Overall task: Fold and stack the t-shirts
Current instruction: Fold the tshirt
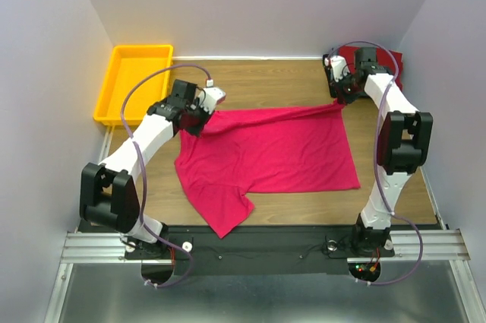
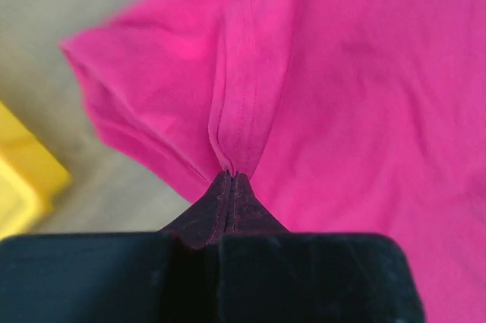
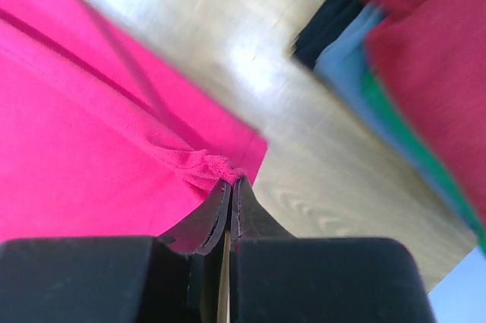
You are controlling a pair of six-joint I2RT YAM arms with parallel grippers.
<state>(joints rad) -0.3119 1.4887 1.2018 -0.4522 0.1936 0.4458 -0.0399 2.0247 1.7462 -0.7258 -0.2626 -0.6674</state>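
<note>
A crimson t-shirt (image 1: pixel 266 156) lies spread on the wooden table, stretched between both grippers. My left gripper (image 1: pixel 199 119) is shut on its far left edge; the left wrist view shows the cloth (image 2: pixel 319 95) pinched into a fold at the fingertips (image 2: pixel 230 178). My right gripper (image 1: pixel 339 99) is shut on its far right corner, bunched at the tips (image 3: pixel 231 181) in the right wrist view, where the shirt (image 3: pixel 83 148) fills the left. A stack of folded shirts (image 1: pixel 395 61), dark red on top, sits at the far right corner; its dark red, teal and black layers (image 3: pixel 425 57) show in the right wrist view.
A yellow plastic tray (image 1: pixel 133 80) stands at the far left, on the table; its corner shows in the left wrist view (image 2: pixel 23 178). White walls close in the back and sides. Bare wood (image 1: pixel 258 83) lies behind the shirt.
</note>
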